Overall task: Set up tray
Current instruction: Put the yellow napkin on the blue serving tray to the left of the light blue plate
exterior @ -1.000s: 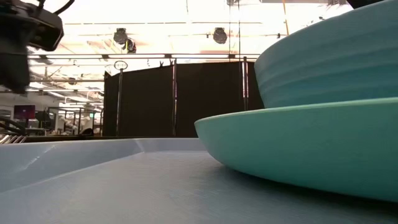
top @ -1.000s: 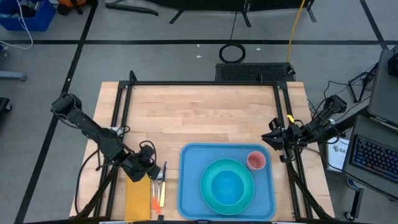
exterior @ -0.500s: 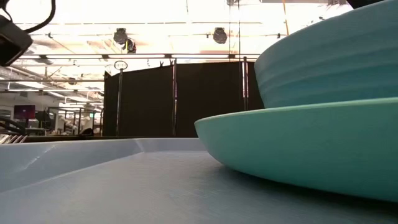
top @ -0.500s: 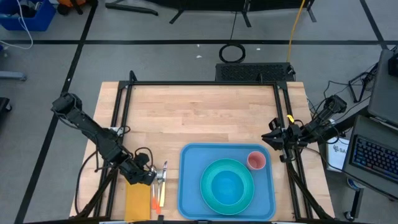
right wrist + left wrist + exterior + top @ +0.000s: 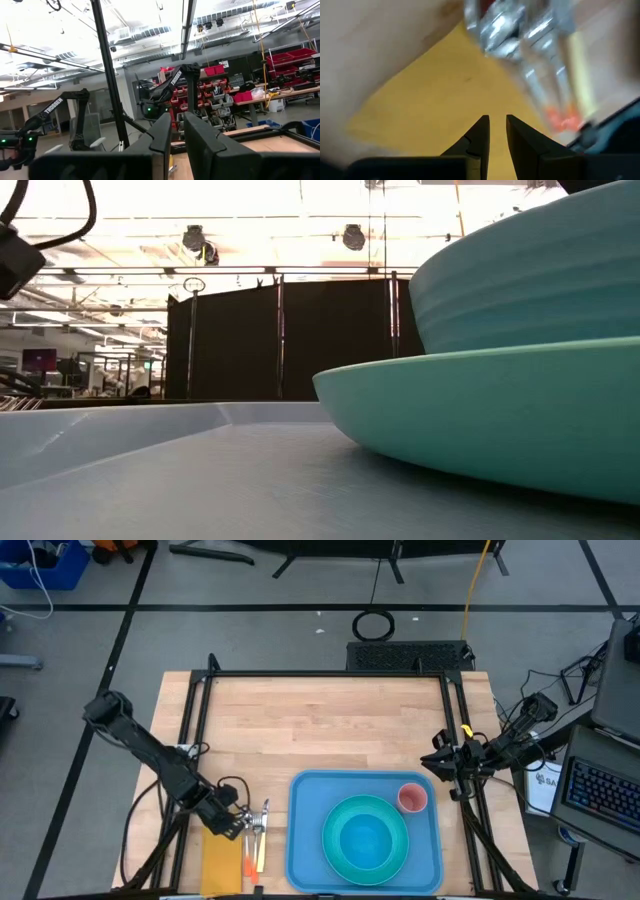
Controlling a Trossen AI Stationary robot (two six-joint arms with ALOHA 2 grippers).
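Where the tray [image 5: 300,830] lies, at the near edge of the table [image 5: 320,720] and right of centre, carries a plate [image 5: 330,840] with a bowl [image 5: 365,838] on it and a pink cup [image 5: 412,798] in the far right corner. Just left of the tray, finds the left gripper [image 5: 245,825] low over a yellow napkin [image 5: 218,860] and cutlery [image 5: 258,840], jaws a narrow slit apart, pinching nothing. At the table's right edge, shows the right gripper [image 5: 437,762] raised, jaws likewise barely parted, empty.
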